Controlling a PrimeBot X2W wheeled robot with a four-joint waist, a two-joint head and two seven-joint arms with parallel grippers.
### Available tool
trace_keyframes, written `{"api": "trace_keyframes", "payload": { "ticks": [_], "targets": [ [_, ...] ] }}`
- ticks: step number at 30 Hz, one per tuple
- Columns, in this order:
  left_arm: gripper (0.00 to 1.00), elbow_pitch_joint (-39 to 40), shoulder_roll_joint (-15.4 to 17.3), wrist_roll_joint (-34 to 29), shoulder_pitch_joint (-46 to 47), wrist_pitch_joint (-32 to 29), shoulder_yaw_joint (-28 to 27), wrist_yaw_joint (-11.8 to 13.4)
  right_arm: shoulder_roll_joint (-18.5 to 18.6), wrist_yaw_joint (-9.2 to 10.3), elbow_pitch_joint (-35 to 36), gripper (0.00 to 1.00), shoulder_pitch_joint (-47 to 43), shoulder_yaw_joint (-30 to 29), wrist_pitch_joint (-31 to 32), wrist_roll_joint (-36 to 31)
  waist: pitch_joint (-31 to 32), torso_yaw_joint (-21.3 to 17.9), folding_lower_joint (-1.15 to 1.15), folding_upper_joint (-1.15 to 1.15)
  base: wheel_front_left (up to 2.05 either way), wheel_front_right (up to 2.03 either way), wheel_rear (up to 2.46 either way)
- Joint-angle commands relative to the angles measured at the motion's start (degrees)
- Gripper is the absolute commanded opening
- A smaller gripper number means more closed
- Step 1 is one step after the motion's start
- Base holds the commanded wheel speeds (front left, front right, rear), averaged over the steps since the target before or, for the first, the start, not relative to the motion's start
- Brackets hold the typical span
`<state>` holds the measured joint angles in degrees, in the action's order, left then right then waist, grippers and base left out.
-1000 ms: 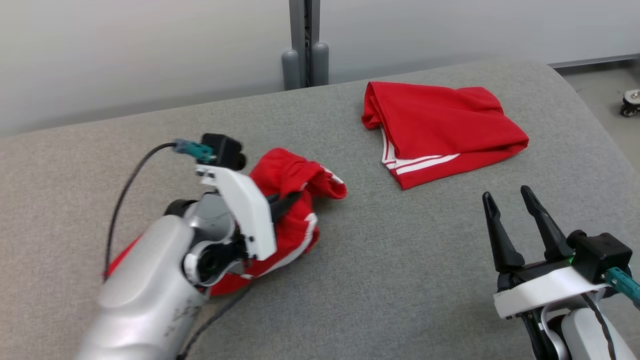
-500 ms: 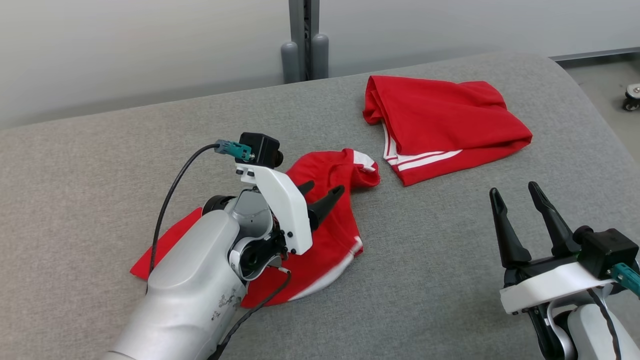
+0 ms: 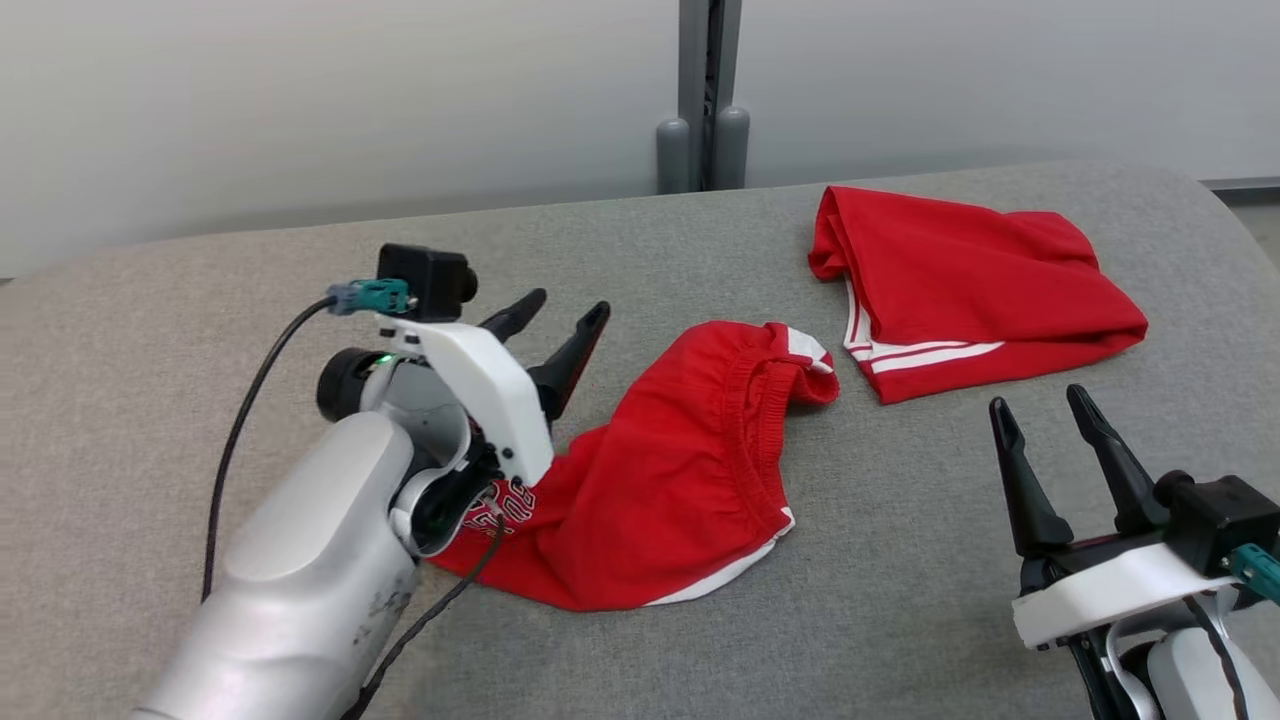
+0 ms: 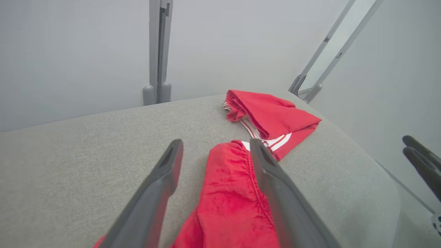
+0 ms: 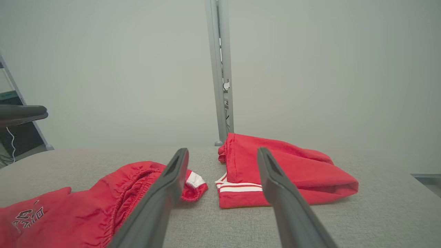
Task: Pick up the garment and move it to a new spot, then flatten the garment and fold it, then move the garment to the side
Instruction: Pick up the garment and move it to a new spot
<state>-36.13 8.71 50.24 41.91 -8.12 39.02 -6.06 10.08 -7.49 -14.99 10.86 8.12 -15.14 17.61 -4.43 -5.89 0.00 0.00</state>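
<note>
Just right of the left gripper (image 3: 571,302), and partly under its wrist, the red shorts (image 3: 680,470) lie rumpled on the grey cushion (image 3: 200,300), with the waistband end farthest from the wrist. The gripper's two fingers stand wide apart and clasp nothing. On the shorts' far side, the right gripper (image 3: 1038,400) is likewise spread and empty, well apart from them. Beyond its fingertips lies a folded red garment (image 3: 980,280).

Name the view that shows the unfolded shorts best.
Head view: the shorts lie almost whole, waistband to print. Left wrist view catches a strip between its fingers; right wrist view has a finger across them and crops one end.
</note>
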Motion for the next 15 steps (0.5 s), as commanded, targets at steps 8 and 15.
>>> {"api": "trace_keyframes", "payload": {
  "ticks": [8, 15],
  "targets": [
    [1.0, 7.82, 8.2, -2.67, -8.32, 7.33, -2.59, 3.84, 1.22, -0.02, 0.8, 1.0, -2.93, -0.46, 0.0, -0.2, 2.14, 3.75, 0.0, 0.0, 0.0, 0.0, 0.0],
    [1.0, 17.3, 14.39, -4.93, -16.86, 14.67, -5.45, 8.59, 0.54, -0.02, 1.8, 1.0, -4.28, 0.48, 0.0, 0.72, 3.54, 4.94, 0.0, 0.0, 0.0, 0.0, 0.0]
  ]
}}
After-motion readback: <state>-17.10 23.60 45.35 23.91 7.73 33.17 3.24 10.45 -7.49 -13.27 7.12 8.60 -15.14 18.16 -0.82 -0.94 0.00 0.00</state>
